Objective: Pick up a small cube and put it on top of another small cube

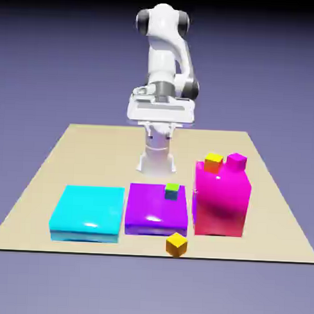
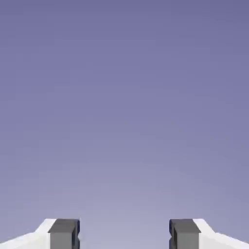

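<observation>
gripper (image 2: 124, 236) spread apart with nothing between its fingertips, only plain backdrop ahead of it, fingers cut off by the frame edge, golden-orange cube (image 1: 176, 244) well below and forward of it on the table (image 1: 29, 199), magenta-pink cube (image 1: 236, 162) atop the tall magenta block (image 1: 222, 201), gripper hard to make out in exterior view

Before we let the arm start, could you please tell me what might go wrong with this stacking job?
1. The golden-orange cube sits near the table's front edge; a nudge could push it off.
2. The small pink cube sits atop the tall magenta block beside a redder orange cube, which could be bumped.
3. The open gripper sees only backdrop, so it has no view of either cube.
</observation>
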Controlling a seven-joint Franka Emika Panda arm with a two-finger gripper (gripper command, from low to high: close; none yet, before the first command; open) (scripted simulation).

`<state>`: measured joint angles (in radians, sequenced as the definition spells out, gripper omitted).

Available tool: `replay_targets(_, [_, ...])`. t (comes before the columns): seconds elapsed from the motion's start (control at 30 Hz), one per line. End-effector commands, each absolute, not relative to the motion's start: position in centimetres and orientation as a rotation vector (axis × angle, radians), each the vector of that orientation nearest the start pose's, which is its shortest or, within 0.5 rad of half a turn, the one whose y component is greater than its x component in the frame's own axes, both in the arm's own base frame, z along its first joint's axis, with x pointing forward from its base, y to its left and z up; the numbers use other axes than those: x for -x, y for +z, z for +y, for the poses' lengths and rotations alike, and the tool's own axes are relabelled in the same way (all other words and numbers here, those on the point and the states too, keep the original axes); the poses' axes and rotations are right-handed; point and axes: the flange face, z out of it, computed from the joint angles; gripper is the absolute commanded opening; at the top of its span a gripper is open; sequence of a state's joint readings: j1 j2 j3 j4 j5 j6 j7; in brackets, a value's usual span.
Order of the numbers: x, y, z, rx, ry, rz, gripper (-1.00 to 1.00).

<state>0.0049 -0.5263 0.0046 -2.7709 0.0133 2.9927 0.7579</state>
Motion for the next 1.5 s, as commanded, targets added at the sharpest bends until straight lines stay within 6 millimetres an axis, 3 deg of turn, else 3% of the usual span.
replay_targets(0.0, [-41.1, 45.0, 0.1, 2.51, -0.923, 1.041, 0.0])
replay_targets(0.33, [-50.1, 39.1, -0.9, 2.539, -0.347, 1.436, 0.0])
replay_targets(0.77, [-58.1, 27.5, -1.2, 2.377, 0.487, 1.822, 0.0])
replay_targets(0.97, [-60.1, 21.4, -1.0, 2.236, 0.89, 1.927, 0.0])
replay_targets(1.2, [-61.1, 14.3, -0.7, 2.028, 1.359, 1.975, 0.0])
replay_targets(1.23, [-61.1, 13.3, -0.6, 2.0, 1.417, 1.974, 0.0])
replay_targets(1.33, [-58.4, 8.7, 2.0, 2.0, 1.417, 1.974, 0.0])
replay_targets(1.37, [-58.3, 8.5, 2.1, 2.0, 1.417, 1.975, 0.0])
replay_targets(1.4, [-58.3, 8.5, 2.1, 2.0, 1.417, 1.975, -1.0])
replay_targets(1.43, [-58.3, 8.5, 2.1, 2.0, 1.417, 1.975, -1.0])
replay_targets(1.47, [-59.3, 10.0, 1.3, 1.999, 1.417, 1.973, -1.0])
